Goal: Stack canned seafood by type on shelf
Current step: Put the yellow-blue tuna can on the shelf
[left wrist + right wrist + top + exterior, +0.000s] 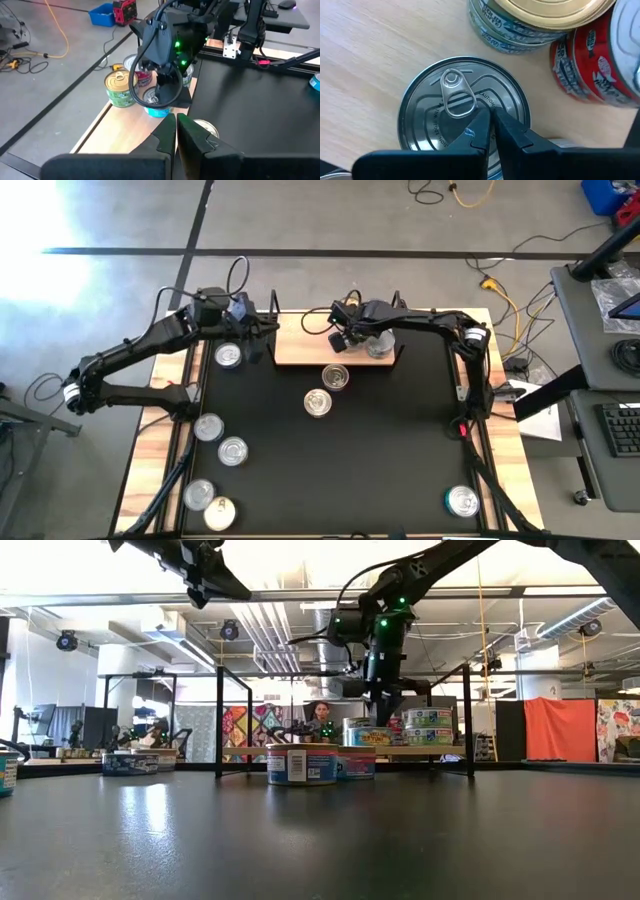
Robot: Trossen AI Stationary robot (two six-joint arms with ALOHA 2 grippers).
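Observation:
The shelf (300, 345) is a light-wood board at the table's far edge. It holds a silver-lidded tin (462, 110) with a teal side (160, 110), a gold-lidded tin (119, 87) and a red-labelled tin (600, 70). In the low view, two tins are stacked (428, 726). My right gripper (490, 112) is shut and points steeply down over the silver lid, beside its pull tab (455, 95). My left gripper (176, 120) is shut and empty. It is raised near the shelf's left end (262, 330). My right gripper's shut fingertips (479, 122) come from above onto or just over the silver lid (427, 127), next to the pull tab's wide end. I cannot tell whether they touch it. The tin stands upright on the shelf board.
Loose tins lie on the black table: two just in front of the shelf (336, 376) (318, 402), one by the left arm (228, 356), several near the left front (232, 451) and one at the right front (462, 501). Black wire posts (219, 720) stand at the shelf's ends.

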